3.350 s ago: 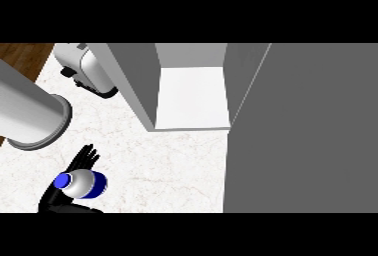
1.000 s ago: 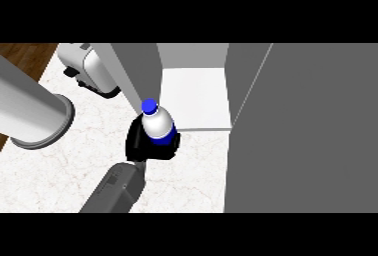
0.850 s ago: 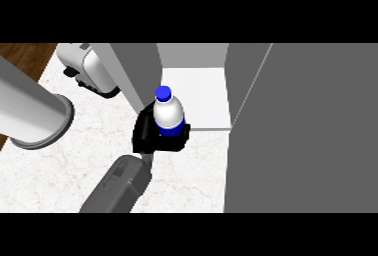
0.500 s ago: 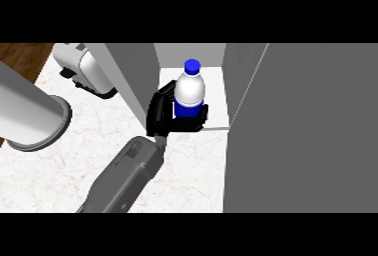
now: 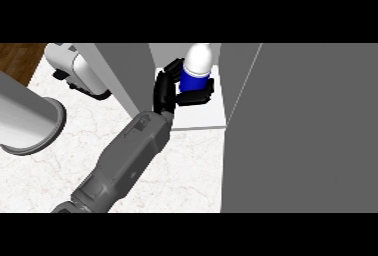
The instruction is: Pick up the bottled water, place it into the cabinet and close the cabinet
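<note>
The bottled water [image 5: 198,64], white with a blue label, stands upright inside the open cabinet, above its pale shelf floor [image 5: 205,118]. My left hand [image 5: 165,93] is shut on the bottle, black fingers curled round its blue band from the left and front. Its grey forearm [image 5: 124,160] runs in from the lower left across the marble counter [image 5: 184,170]. The cabinet door [image 5: 310,125] stands open as a large grey panel on the right. I cannot see whether the bottle's base touches the shelf. My right hand shows nowhere.
A big grey cylinder [image 5: 26,120] stands at the left edge of the counter. A white and black appliance [image 5: 74,70] stands at the back left, beside the cabinet's grey side wall [image 5: 125,75]. Wooden floor [image 5: 18,57] shows top left.
My left hand has lifted the bottle from the counter's front left and carried it up and right, past the shelf's front edge into the cabinet. The door has not moved.
</note>
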{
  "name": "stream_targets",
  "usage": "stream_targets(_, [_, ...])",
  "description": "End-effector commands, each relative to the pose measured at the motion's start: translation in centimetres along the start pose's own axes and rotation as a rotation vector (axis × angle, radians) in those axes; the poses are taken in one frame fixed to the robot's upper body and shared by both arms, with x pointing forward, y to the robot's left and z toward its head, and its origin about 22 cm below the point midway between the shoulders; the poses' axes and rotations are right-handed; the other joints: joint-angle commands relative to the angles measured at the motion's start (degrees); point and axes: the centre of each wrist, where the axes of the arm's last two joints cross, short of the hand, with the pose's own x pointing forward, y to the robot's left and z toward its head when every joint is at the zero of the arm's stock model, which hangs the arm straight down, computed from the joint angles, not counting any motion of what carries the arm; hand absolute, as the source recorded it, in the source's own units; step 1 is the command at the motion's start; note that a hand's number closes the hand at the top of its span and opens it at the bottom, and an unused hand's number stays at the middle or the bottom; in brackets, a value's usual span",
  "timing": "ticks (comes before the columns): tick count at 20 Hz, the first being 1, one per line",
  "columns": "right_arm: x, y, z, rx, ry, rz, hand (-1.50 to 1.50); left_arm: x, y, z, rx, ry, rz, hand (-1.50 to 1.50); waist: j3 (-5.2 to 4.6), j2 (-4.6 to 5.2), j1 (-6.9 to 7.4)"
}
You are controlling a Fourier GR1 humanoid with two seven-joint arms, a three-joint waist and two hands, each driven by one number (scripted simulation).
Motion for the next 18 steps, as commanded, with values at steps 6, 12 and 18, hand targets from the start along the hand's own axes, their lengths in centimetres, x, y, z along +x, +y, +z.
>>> stream_targets(6, [1.2, 0.1, -0.7, 0.028, -0.046, -0.061, -1.50, -1.0, 1.0, -2.0, 0.109, 0.009, -0.277, 1.50, -0.02, 0.84, -1.55])
stream_targets(12, [1.5, 0.2, -0.2, 0.015, -0.048, -0.076, -1.50, -1.7, 2.9, -2.5, 0.236, 0.054, -0.225, 1.50, -0.09, 1.00, -1.71])
stream_targets(18, [0.1, 0.1, -0.5, 0.030, -0.051, -0.068, -1.50, -1.1, 4.1, -3.4, 0.227, 0.007, -0.337, -1.50, -0.05, 1.27, -2.35])
